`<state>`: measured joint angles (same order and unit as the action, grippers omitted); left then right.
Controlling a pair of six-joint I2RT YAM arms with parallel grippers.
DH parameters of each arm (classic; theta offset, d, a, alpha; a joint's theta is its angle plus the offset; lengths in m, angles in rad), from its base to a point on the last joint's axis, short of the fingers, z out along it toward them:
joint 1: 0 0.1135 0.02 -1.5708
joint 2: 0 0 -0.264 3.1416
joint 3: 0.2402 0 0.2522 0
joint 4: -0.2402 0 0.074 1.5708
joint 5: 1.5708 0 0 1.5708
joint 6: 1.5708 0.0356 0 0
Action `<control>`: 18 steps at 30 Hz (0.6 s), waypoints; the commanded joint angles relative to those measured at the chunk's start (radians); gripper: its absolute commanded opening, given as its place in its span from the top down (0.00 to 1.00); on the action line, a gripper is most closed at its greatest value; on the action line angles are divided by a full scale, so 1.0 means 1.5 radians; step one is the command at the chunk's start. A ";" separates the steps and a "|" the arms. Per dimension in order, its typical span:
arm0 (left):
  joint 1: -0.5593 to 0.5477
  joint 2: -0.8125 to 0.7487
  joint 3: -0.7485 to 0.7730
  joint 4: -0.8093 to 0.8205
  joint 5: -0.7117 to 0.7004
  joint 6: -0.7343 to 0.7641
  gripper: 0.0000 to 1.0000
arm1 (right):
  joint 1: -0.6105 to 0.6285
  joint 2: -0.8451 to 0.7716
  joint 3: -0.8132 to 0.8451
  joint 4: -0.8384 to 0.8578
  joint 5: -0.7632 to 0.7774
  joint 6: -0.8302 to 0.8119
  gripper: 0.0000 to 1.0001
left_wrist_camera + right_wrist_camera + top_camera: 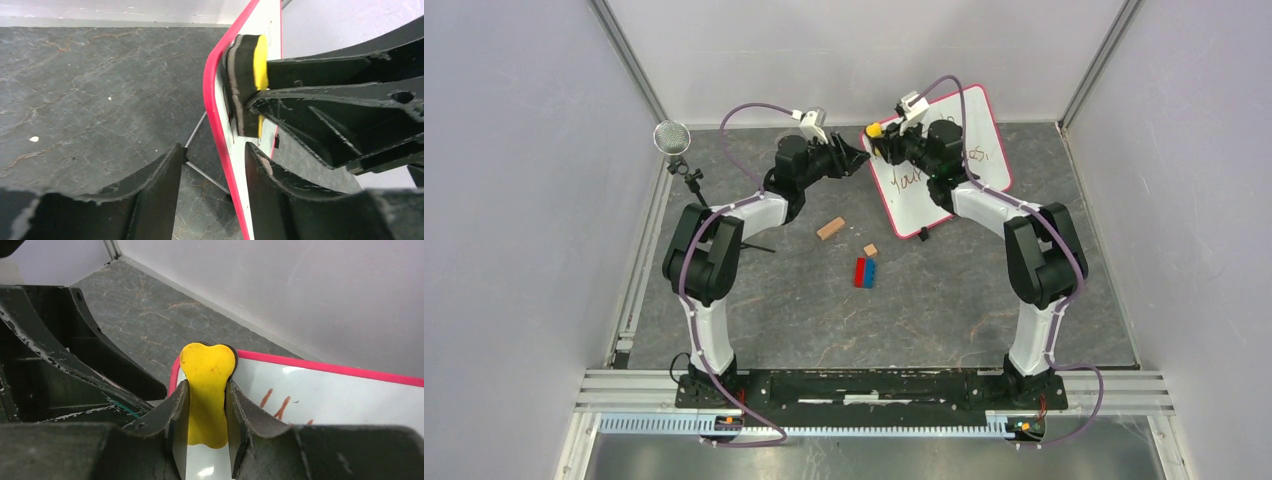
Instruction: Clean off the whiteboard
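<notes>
The whiteboard [906, 203] stands tilted at the back right, with a red-pink frame and dark handwriting [910, 178]. My right gripper [886, 138] is shut on a yellow-backed eraser [874, 130] near the board's top left corner. In the right wrist view the eraser [207, 370] sits between the gripper's [208, 385] fingers against the board [340, 395], beside red-brown strokes [280, 402]. My left gripper [859, 157] is open. In the left wrist view it [214, 147] straddles the board's red edge [212, 100], one finger on each side, with a gap. The eraser's dark felt [242, 75] presses on the board face.
A wooden block [830, 228], a small tan block [870, 249] and a red and blue block pair [865, 272] lie in the middle of the grey mat. A round mesh-headed stand [672, 138] is at the back left. The board's thin wire stand [207, 177] rests behind it.
</notes>
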<state>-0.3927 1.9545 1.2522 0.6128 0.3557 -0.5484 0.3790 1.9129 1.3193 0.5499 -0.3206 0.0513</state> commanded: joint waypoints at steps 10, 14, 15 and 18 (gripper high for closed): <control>0.015 0.047 0.048 0.099 0.068 -0.048 0.57 | 0.021 0.018 0.053 -0.079 0.081 -0.062 0.61; 0.014 0.054 0.057 0.095 0.071 -0.043 0.61 | 0.022 -0.007 0.044 -0.088 0.095 -0.056 0.48; 0.014 0.056 0.058 0.096 0.071 -0.041 0.61 | 0.021 -0.014 0.038 -0.085 0.098 -0.055 0.46; 0.015 0.061 0.064 0.091 0.072 -0.037 0.64 | 0.021 -0.028 0.028 -0.079 0.099 -0.054 0.43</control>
<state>-0.3725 2.0289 1.3025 0.7074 0.4370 -0.5915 0.4126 1.9293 1.3636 0.4358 -0.2104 -0.0174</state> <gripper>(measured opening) 0.375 0.558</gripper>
